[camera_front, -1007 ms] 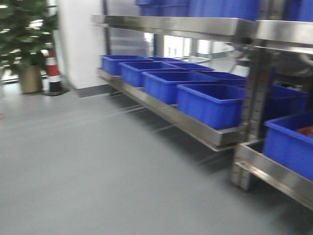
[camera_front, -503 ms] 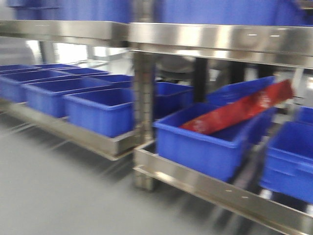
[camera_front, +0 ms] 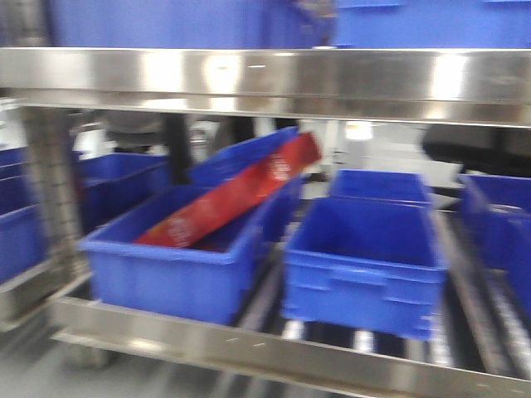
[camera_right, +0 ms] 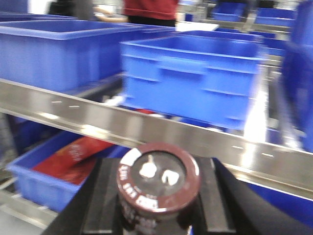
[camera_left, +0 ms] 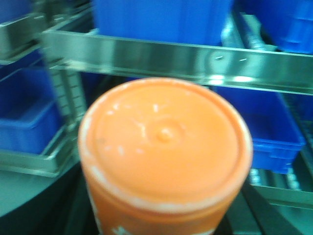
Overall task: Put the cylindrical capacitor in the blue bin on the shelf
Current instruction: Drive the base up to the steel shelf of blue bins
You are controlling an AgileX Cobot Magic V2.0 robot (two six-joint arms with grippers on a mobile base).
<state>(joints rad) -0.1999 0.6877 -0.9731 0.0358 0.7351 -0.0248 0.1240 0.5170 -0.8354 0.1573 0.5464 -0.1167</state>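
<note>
While the dark maroon cylindrical capacitor (camera_right: 158,178) sits clamped upright between the black fingers of the right gripper (camera_right: 159,200), it hangs just before the front edge of the shiny stainless-steel shelf (camera_right: 146,129), outside the blue plastic bin (camera_right: 190,73) standing behind that rail. A blurred orange-capped cylinder (camera_left: 165,147) hides the left gripper (camera_left: 166,220), so I cannot tell its grip.

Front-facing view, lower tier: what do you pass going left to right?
shelf post → blue bin with the red package (package leaning out of it) → empty blue bin → cut-off blue bin
</note>
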